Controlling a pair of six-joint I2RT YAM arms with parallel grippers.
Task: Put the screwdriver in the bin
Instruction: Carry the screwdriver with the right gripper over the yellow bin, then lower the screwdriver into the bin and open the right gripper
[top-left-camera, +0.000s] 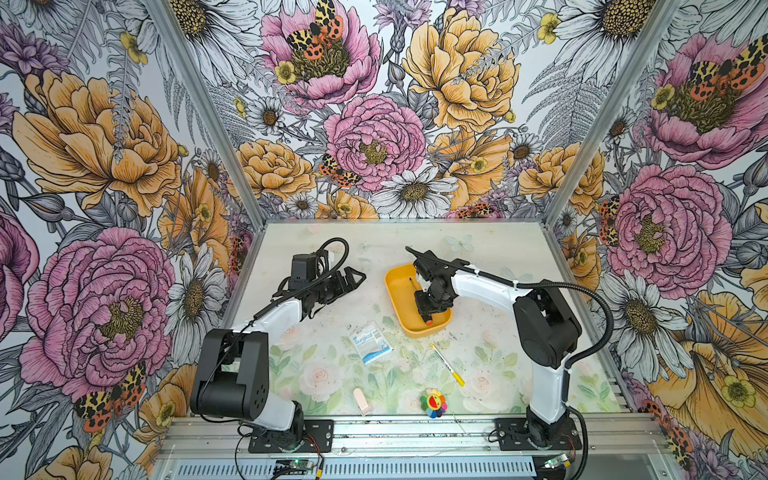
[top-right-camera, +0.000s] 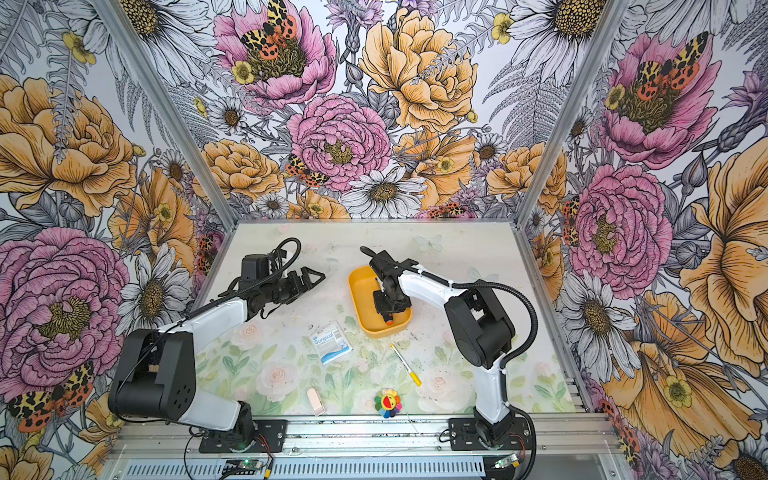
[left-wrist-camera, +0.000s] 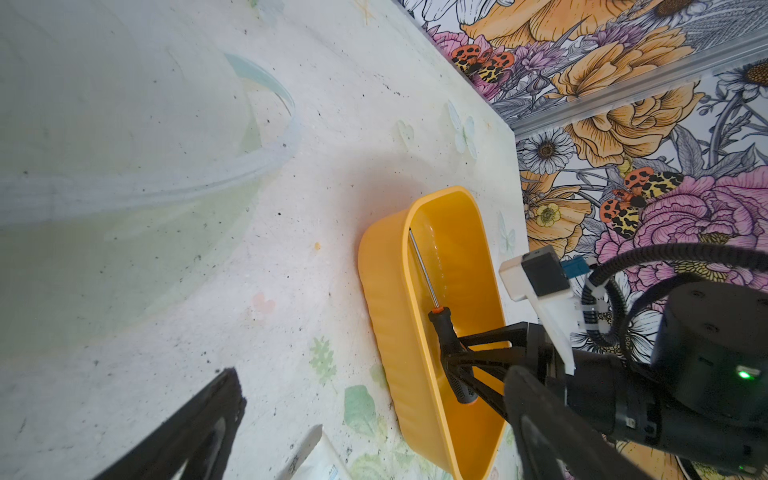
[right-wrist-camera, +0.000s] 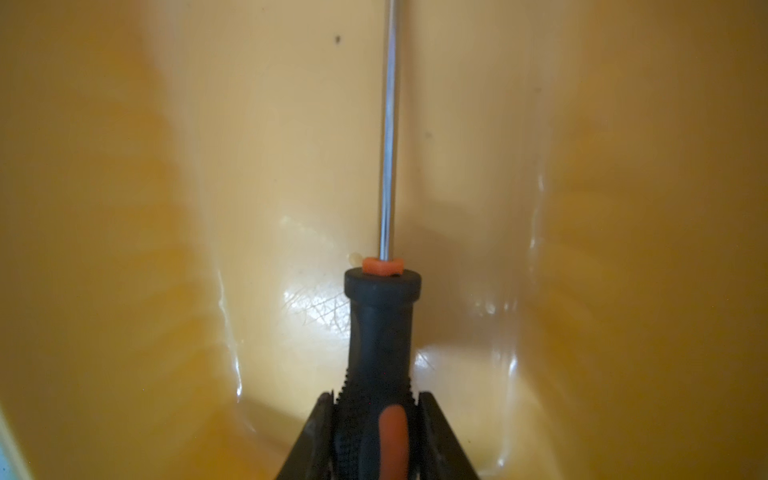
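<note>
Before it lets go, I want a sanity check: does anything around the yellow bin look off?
Nothing stands out. The screwdriver runs lengthwise inside the bin, shaft within its walls, its handle clamped by the right gripper. The bin looks undamaged and nothing is spilled.

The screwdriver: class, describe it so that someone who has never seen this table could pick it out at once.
Find the yellow-orange bin near the middle of the table. Inside it, the right gripper is shut on the screwdriver. Unlike the thinner yellow-handled tool lying outside the bin, it has a black handle with orange trim.
</note>
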